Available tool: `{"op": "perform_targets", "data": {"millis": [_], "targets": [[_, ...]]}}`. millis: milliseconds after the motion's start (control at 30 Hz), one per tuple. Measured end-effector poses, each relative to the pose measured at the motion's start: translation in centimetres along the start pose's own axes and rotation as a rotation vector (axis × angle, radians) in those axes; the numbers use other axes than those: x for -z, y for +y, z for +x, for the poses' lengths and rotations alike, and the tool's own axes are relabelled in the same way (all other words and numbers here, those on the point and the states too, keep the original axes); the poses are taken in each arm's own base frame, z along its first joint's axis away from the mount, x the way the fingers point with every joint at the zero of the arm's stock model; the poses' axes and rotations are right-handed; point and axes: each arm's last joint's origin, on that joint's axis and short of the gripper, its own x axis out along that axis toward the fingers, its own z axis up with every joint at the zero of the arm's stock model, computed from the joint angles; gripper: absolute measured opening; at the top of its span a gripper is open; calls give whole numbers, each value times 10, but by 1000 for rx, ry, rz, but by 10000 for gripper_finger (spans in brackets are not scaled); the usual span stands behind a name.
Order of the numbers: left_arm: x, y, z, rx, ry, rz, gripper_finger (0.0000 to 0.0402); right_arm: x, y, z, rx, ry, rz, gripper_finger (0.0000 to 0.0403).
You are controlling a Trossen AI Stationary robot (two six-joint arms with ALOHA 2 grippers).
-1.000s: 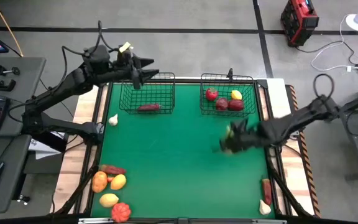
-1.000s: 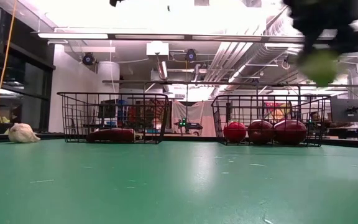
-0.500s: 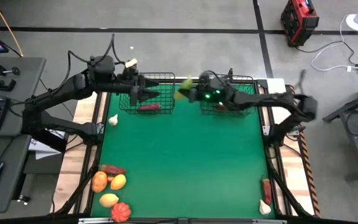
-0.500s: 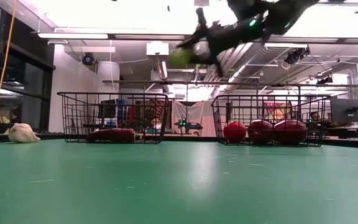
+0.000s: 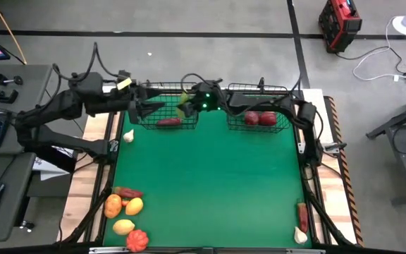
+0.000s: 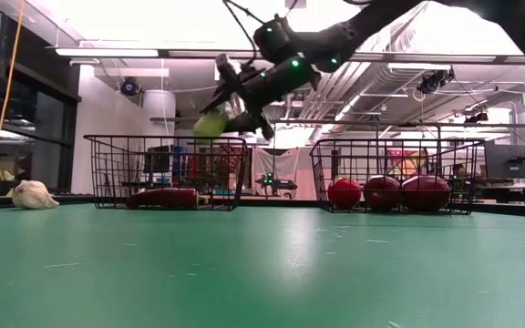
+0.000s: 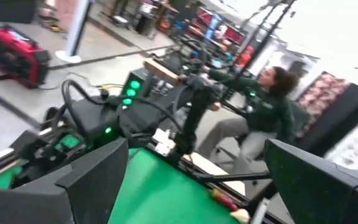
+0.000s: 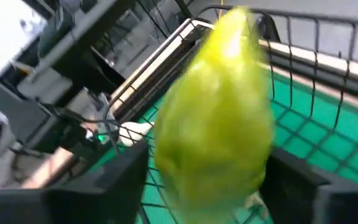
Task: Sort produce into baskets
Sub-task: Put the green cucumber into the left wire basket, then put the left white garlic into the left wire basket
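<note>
My right gripper (image 5: 186,106) reaches across from the table's right and is opening to let go of a yellow-green produce piece (image 8: 219,118). The piece is above the right-hand part of the left wire basket (image 5: 162,90); the low view shows the piece (image 6: 211,123) above the basket's rim. A dark maroon piece (image 5: 168,121) lies in that basket. The right basket (image 5: 282,125) holds red pieces (image 5: 259,118). My left gripper (image 5: 146,107) hovers open and empty over the left basket's left part, and its fingers stand wide apart in the left wrist view (image 7: 191,180). My right gripper is releasing the yellow-green piece from between its two fingers. One finger (image 8: 98,180) stands on either side of it. The fingers come from the table's right, slanting down. The piece sticks out past the fingertips, lifted clear above the left basket.
A white garlic piece (image 5: 127,135) lies left of the left basket. Several orange, yellow and red pieces (image 5: 124,208) lie at the near left corner. A red piece (image 5: 302,212) and a white piece (image 5: 300,235) lie at the near right. A seated person (image 7: 266,99) is beyond the table.
My right gripper has swung fast from the table's right middle toward the far edge, then left past the right basket to above the left basket. It has kept the yellow-green piece lifted clear throughout. My left gripper has drawn back a little toward the table's left.
</note>
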Motion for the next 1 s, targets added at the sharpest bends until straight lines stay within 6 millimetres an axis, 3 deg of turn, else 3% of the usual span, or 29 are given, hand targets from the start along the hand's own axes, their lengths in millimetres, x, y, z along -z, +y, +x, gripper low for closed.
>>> {"op": "perform_targets", "data": {"millis": [133, 233, 433, 567, 733, 900, 1000], "targets": [[2, 2, -5, -65, 2, -4, 364, -13, 7, 2, 25, 27, -91, 335], [4, 3, -4, -83, 15, -1, 364, -22, 9, -2, 38, 39, -132, 360], [20, 21, 10, -299, 140, -84, 364, -50, 3, -24, 101, 75, -169, 367], [41, 54, 12, -539, 467, -177, 364, -70, -2, -51, 143, 86, -218, 368], [70, 84, -2, -951, 882, -183, 364, -86, -7, -86, 193, 112, -253, 369], [86, 92, -7, -1033, 795, -219, 364, -92, -7, -104, 232, 125, -275, 369], [109, 103, -14, -1126, 927, -217, 364, -91, -8, -106, 240, 139, -274, 369]]}}
